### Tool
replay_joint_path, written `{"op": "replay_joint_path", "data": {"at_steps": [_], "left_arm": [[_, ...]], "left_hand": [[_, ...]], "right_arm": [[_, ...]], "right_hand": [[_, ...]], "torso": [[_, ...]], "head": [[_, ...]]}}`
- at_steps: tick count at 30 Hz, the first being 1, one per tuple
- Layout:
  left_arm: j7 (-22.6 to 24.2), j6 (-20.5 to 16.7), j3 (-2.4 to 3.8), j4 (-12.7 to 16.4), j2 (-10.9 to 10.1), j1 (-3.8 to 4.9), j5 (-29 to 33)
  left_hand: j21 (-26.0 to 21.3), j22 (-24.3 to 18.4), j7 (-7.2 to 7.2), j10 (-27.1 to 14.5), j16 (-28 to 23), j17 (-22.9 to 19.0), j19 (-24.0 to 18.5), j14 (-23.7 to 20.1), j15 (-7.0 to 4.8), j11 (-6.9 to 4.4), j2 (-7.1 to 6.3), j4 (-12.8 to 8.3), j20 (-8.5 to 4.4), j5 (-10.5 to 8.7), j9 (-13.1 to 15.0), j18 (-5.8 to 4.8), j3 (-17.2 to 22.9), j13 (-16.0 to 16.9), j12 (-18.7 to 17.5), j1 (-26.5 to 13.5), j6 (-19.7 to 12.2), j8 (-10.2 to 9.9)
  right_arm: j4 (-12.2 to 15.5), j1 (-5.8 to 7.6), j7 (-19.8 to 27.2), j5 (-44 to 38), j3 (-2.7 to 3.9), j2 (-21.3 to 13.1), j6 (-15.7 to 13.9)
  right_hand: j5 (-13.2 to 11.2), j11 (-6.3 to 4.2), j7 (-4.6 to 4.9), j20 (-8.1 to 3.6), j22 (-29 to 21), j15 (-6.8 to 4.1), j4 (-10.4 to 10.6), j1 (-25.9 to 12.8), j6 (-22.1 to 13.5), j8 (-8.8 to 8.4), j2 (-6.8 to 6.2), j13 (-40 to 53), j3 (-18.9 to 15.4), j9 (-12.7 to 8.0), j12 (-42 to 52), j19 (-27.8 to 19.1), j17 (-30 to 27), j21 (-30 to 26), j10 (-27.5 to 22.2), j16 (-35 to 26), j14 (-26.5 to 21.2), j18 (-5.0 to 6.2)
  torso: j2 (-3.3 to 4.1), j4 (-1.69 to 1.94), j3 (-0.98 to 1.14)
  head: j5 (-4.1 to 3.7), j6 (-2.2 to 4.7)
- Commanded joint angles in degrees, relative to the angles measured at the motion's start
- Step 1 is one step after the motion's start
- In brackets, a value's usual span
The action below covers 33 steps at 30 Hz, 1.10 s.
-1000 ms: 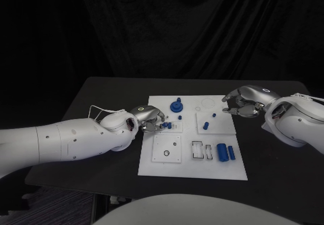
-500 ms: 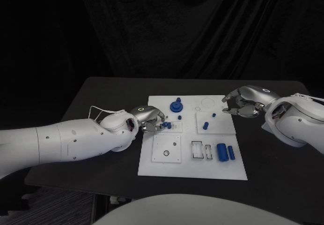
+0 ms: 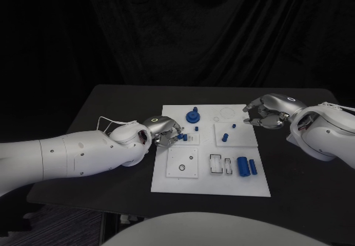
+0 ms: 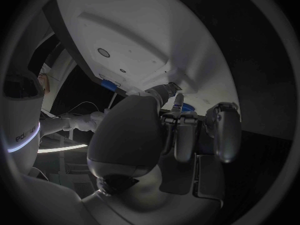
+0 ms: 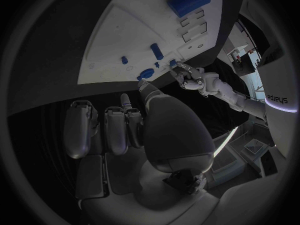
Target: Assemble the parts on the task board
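Working at the far-left part of the task board point(image 3: 211, 187), the left hand point(image 3: 167, 131) hovers over a small blue part point(image 3: 181, 137) that lies at its fingertips, beside a little blue peg point(image 3: 197, 128) and just in front of the blue gear-like part point(image 3: 194, 116) standing toward the far edge. Whether this hand pinches the small part or merely touches it cannot be told; in the left wrist view its fingers point(image 4: 181, 135) are curled inward close together, with a patch of blue just visible beyond them against the board. The right hand point(image 3: 263, 115) hangs beyond the board's right edge above the black worktop point(image 3: 103, 107), its fingers loosely curled and apart, holding nothing. Decisive for the coming move is that the small part lies directly under the left hand, well apart from the right hand, so the left arm is judged the nearer and likelier to act. Two blue cylinders point(image 3: 248, 166) lie side by side near the front right, long axes running front to back, next to empty rectangular slots point(image 3: 217, 163); a short blue peg point(image 3: 224, 137) stands on the right-centre panel. Legible writing is limited to lettering on the robot's body in the wrist views, which reads "sharpa"; the board carries no readable label.
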Motion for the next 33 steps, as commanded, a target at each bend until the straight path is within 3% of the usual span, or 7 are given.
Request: {"op": "replay_joint_path", "data": {"at_steps": [1,14,16,18,20,24,33], "left_arm": [[1.58,0.58,-0.14,0.04,0.22,-0.3,0.42],[1.58,0.22,-0.13,-0.09,-0.06,-0.31,0.43],[1.74,-0.41,-0.13,-0.01,-0.2,-0.31,0.43],[1.97,-1.41,-0.13,0.13,-0.38,-0.31,0.43],[2.44,-3.12,-0.13,0.39,-0.66,-0.31,0.43],[3.76,-6.99,-0.13,1.12,-1.4,-0.3,0.33],[3.17,-11.67,-0.11,3.22,-2.54,-0.28,-1.91]], "left_hand": [[0.23,11.87,0.02,6.07,0.15,15.09,1.45,5.96,0.17,0.19,-0.41,-0.17,0.19,0.31,-0.31,0.29,1.02,15.0,0.15,-0.29,0.55,-0.23],[0.35,11.89,-0.01,6.07,0.15,15.09,1.45,5.96,0.13,0.16,-0.97,-0.93,0.16,0.6,-1.13,0.28,4.29,15.0,0.15,-1.56,1.46,-0.19],[0.42,11.89,0.13,6.07,0.15,15.09,1.46,5.96,0.33,0.33,-1.41,0.5,0.3,-3.22,-1.49,0.25,3.27,15.0,0.15,-4.21,0.98,-0.54],[0.33,11.86,0.27,6.07,0.15,15.09,1.42,5.96,0.48,0.5,-1.69,1.82,0.43,-4.88,-1.86,0.27,1.4,15.0,0.15,-6.37,0.04,-1.04],[0.41,11.88,0.23,6.07,0.15,15.09,1.45,5.96,0.56,0.55,-1.56,2.79,0.52,-8.09,-2.1,0.26,-0.72,15.0,0.15,-7.71,-0.46,-1.23],[0.56,11.92,0.05,6.07,0.15,15.09,1.53,5.96,0.53,0.52,-1.27,4.13,0.57,-10.63,-2.33,0.23,-4.4,15.0,0.15,-9.05,-0.49,-1.04],[0.81,12.0,-0.44,6.07,0.15,15.09,1.69,5.96,0.22,0.13,-0.77,5.57,0.34,-12.0,-2.15,0.19,-8.75,15.0,0.15,-9.61,0.79,0.25]], "right_arm": [[0.1,-0.18,-0.32,-0.13,0.03,-0.11,0.28],[0.04,-0.31,-0.34,-0.13,0.03,0.04,0.41],[0.04,-0.33,-0.34,-0.13,0.03,0.07,0.43],[0.03,-0.36,-0.33,-0.13,0.03,0.06,0.44],[0.03,-0.39,-0.32,-0.13,0.03,0.02,0.43],[0.02,-0.44,-0.32,-0.13,0.03,-0.09,0.45],[-0.09,-0.49,-0.3,-0.13,0.03,-0.14,0.43]], "right_hand": [[0.38,0.04,0.02,0.29,10.99,0.43,0.11,-0.22,0.54,-0.39,0.42,4.72,0.16,-0.05,-0.17,0.99,1.73,-0.3,-0.49,-0.36,3.37,0.37],[0.46,0.05,0.04,0.29,11.01,0.43,0.23,-0.3,0.57,-0.43,0.67,4.75,0.24,-0.13,-0.14,1.01,1.72,-0.27,-0.46,-0.36,3.37,0.36],[0.46,0.05,0.04,0.29,11.01,0.43,0.23,-0.3,0.57,-0.43,0.67,4.75,0.24,-0.13,-0.14,1.01,1.72,-0.27,-0.46,-0.36,3.37,0.36],[0.46,0.05,0.04,0.29,11.01,0.43,0.23,-0.3,0.57,-0.43,0.67,4.75,0.24,-0.13,-0.14,1.01,1.72,-0.27,-0.46,-0.36,3.37,0.36],[0.46,0.05,0.04,0.29,11.01,0.43,0.23,-0.3,0.57,-0.43,0.67,4.75,0.24,-0.13,-0.14,1.01,1.72,-0.27,-0.46,-0.36,3.37,0.36],[0.46,0.05,0.04,0.29,11.01,0.43,0.23,-0.3,0.57,-0.43,0.67,4.75,0.24,-0.13,-0.14,1.01,1.72,-0.27,-0.46,-0.36,3.37,0.36],[0.49,0.06,0.04,0.29,10.99,0.43,0.28,-0.34,0.57,-0.45,0.73,4.65,0.25,-0.16,-0.21,0.98,1.68,-0.34,-0.52,-0.39,3.37,0.38]], "torso": [[-0.02,-0.12,0.01],[0.07,-0.02,-0.01],[0.1,0.01,-0.01],[0.13,0.01,-0.02],[0.13,0.01,-0.02],[0.2,-0.02,-0.02],[0.13,0.03,-0.01]], "head": [[0.15,-0.01],[0.32,-0.01],[0.3,-0.01],[0.27,-0.01],[0.21,-0.01],[0.14,-0.01],[-0.1,-0.01]]}}
